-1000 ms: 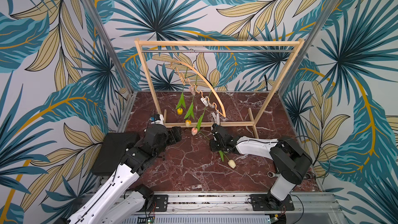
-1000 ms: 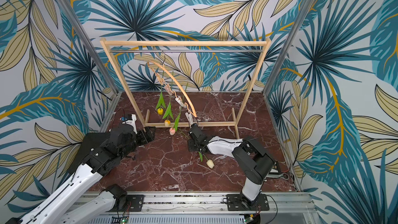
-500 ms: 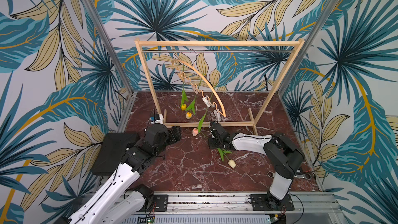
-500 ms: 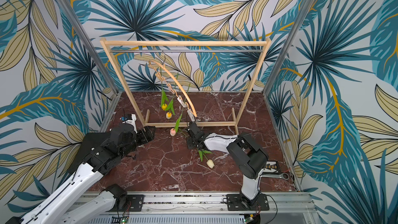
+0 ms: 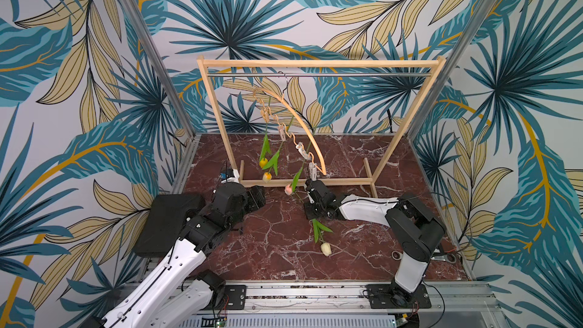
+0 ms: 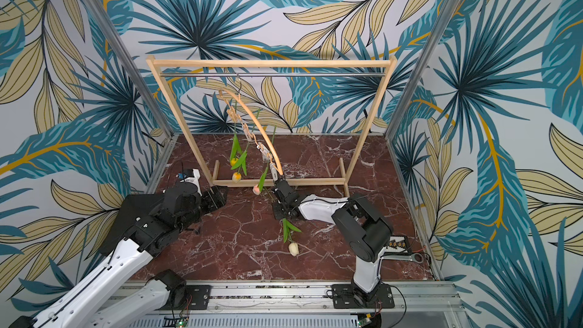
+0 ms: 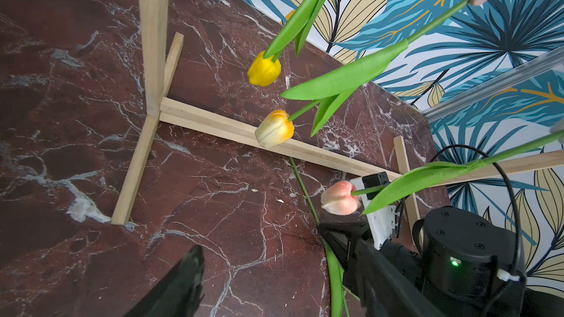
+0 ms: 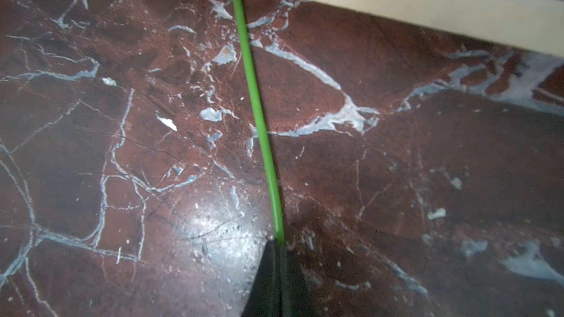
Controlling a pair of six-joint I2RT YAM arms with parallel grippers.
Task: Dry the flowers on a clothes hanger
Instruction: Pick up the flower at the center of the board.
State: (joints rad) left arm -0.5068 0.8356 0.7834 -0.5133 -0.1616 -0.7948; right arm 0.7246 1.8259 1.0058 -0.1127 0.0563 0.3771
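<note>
On marble point(image 5: 271, 247), cream tulip stem point(image 8: 259, 117) tight between right jaws

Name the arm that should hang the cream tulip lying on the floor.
Right. The right gripper is shut on the stem of the cream tulip, under the hanger. The left gripper is open and apart from it.

The floor point(image 5: 271, 241) looks like polished dark red marble veined pale grey, glossy enough to carry a soft glare, and at its twelve o'clock side the rack point(image 5: 315, 64) is pale, matt bare wood with a shiny metal rail point(image 5: 347, 75). The clothes hanger point(image 5: 313, 140) is smooth light wood on a thin metal hook point(image 5: 284, 82). The cream tulip point(image 5: 325, 248), at six o'clock from the rack, has waxy-smooth leaves and satiny petals.
</note>
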